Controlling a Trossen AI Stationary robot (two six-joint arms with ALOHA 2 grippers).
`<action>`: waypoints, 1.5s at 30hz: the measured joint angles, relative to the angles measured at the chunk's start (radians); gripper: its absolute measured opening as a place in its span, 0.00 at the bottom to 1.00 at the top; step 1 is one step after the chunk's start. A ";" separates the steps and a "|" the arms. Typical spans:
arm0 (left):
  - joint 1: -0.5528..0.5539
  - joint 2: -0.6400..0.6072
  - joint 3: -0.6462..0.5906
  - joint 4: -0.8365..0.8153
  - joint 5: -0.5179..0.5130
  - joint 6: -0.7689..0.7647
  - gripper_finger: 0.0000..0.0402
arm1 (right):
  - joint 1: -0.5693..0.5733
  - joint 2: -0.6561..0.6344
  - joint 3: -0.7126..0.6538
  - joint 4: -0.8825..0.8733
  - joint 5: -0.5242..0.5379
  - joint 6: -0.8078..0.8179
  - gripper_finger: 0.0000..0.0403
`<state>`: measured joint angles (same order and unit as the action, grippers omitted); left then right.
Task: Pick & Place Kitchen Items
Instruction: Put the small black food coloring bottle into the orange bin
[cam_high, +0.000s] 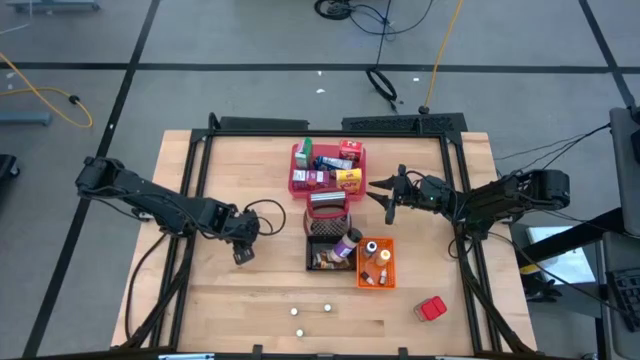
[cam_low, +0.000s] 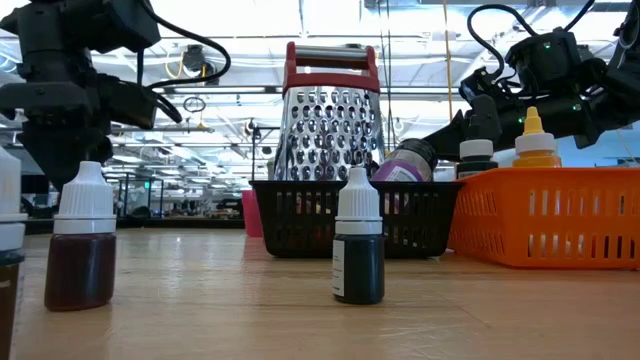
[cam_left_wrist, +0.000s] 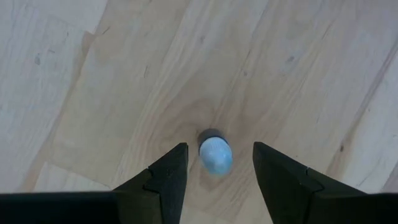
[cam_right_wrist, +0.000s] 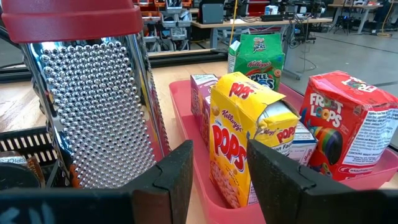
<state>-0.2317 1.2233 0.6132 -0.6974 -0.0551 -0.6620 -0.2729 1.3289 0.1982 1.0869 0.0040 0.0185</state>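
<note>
A small dark bottle with a white cap (cam_left_wrist: 215, 155) stands upright on the wooden table. My left gripper (cam_left_wrist: 219, 148) (cam_high: 243, 254) points down over it, open, with one finger on each side of the cap and a gap to both. My right gripper (cam_right_wrist: 219, 146) (cam_high: 386, 195) is held level and open to the right of the grater (cam_right_wrist: 93, 106), facing a yellow cereal box (cam_right_wrist: 239, 143) in the red tray (cam_right_wrist: 199, 180), with nothing between its fingers. Three more small bottles (cam_high: 327, 309) stand near the front edge; two of them are a brown one (cam_low: 82, 245) and a dark one (cam_low: 358, 245).
The red tray (cam_high: 293, 170) holds several cereal boxes at the table's far middle. In front of it stand the black wire basket (cam_low: 300, 215) with the grater, then the orange bin (cam_low: 550, 215) with bottles. A red pack (cam_high: 431, 309) lies at the near right.
</note>
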 joint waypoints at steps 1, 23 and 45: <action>0.000 0.000 0.000 0.000 0.000 0.002 0.43 | 0.000 0.000 0.000 0.000 0.000 0.000 0.35; 0.000 0.001 0.019 -0.026 0.033 0.030 0.06 | 0.000 0.000 0.000 0.000 0.000 0.000 0.35; 0.000 0.001 0.513 -0.014 0.127 0.144 0.06 | 0.000 0.000 0.000 0.110 -0.118 0.073 0.35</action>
<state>-0.2317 1.2240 1.1260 -0.7115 0.0723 -0.5177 -0.2729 1.3289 0.1982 1.1973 -0.1144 0.0917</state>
